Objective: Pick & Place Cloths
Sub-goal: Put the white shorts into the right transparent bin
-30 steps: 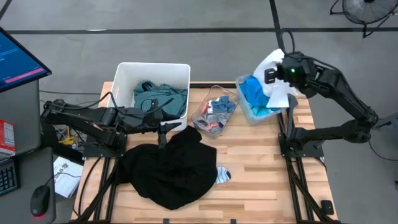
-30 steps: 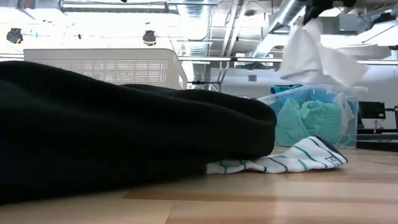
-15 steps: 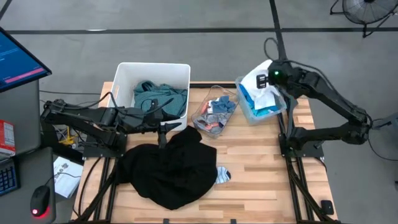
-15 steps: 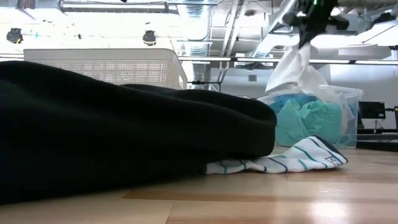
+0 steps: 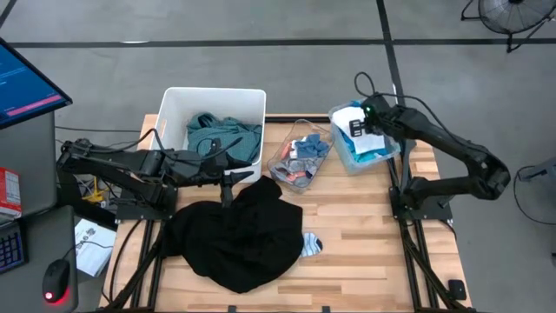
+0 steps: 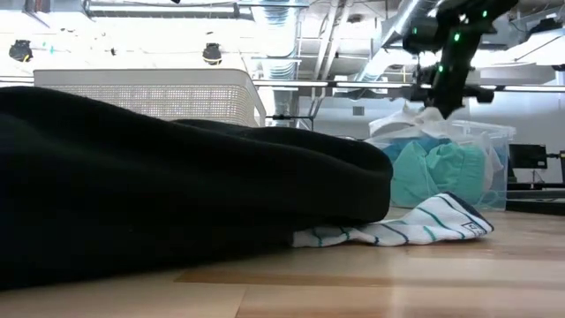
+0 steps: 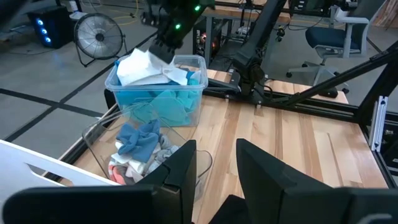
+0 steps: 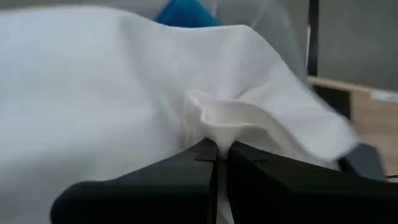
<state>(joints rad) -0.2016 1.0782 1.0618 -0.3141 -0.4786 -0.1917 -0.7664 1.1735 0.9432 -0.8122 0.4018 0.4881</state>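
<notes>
My right gripper [image 5: 354,124] is shut on a white cloth [image 5: 346,116] over the clear bin [image 6: 494,132] at the table's far right. That bin holds bright cyan cloths [image 5: 373,149]. A large black garment [image 5: 234,235] lies spread on the table's near left, partly over a striped sock [image 6: 424,225]. A teal-green shirt [image 5: 221,135] lies in the white bin [image 5: 213,96]. My left gripper [image 7: 214,162] waits above the black garment's far edge, open, with nothing between its fingertips. My right gripper pinches a raised fold [image 8: 221,124] of the white cloth between its two fingertips [image 8: 205,152]. It comes from above, slanting down. The cloth [image 7: 140,67] spreads slack below the fingers, and its lower part lies on the cyan cloths in the clear bin.
A second clear bin [image 5: 280,165] with small blue, grey and white pieces stands between the white bin and the right one. Bare wood [image 5: 365,226] lies at the table's near right. A monitor [image 5: 22,83] stands off the table's left edge.
My right gripper has come down and toward the table's left, tipping further downward, still shut on the white cloth. The cloth hung free high above the clear bin; now it is lowered and bunched on the cyan cloths inside.
</notes>
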